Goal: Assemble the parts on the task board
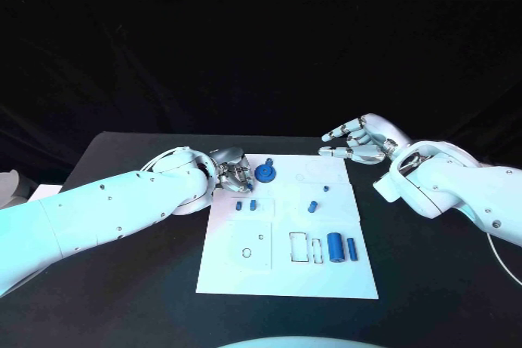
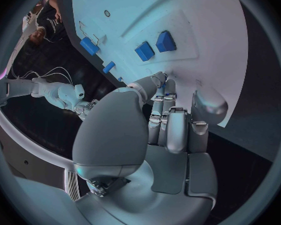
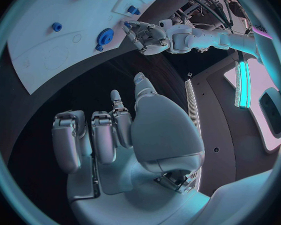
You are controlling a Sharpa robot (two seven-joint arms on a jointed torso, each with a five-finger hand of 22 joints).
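You have most blue parts (image 1: 336,247) loose on the board (image 1: 287,284); left hand (image 1: 233,179) curled, contents unclear; right hand (image 1: 359,139) spread, empty.

One task board (image 1: 285,276), nine blue parts (image 1: 336,247), two hands (image 1: 233,176).

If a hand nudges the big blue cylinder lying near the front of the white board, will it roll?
Probably. The big blue cylinder lies on its side on the flat task board, so a sideways push likely rolls it. It looks small, rigid and probably light. Its smooth surface may slip in a loose pinch.
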